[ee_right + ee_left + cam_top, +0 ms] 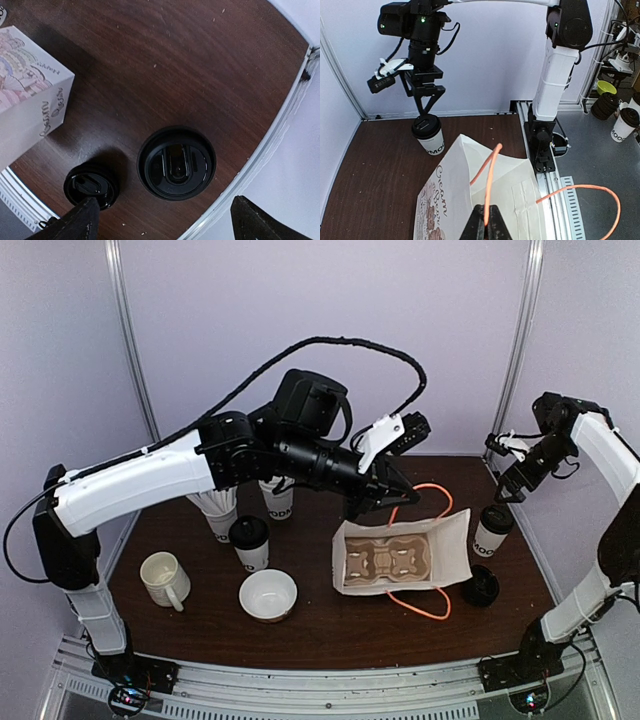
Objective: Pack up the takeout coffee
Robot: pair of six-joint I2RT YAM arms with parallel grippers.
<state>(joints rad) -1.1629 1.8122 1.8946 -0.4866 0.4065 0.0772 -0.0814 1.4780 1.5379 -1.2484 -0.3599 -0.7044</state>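
Right gripper [167, 222] hangs spread wide above one takeout cup [176, 163], which stands on the table [300, 625] just right of the paper bag [450, 540]. A second lidded cup [249, 543] stands left of the bag. Both are probably light, thin-walled and crushable, so grip gently around the wall below the lid. Their block letters partly read "MOO"; the bag's script says "Cream". Left gripper [485, 225] is clamped on the bag's orange handle [490, 175].

Tabletop [330, 625]: dark brown, wood-grained. Bag [452, 540]: white, with a pastel printed picture and brown script lettering; cord handles [489, 180] orange. Cup carrier [385, 560]: tan cardboard. Left paper cup [250, 550] and right paper cup [491, 537]: white, black lids; black block lettering on the right one. Mug [163, 578]: cream. Bowl [268, 595]: white. Loose lid [481, 587]: black.
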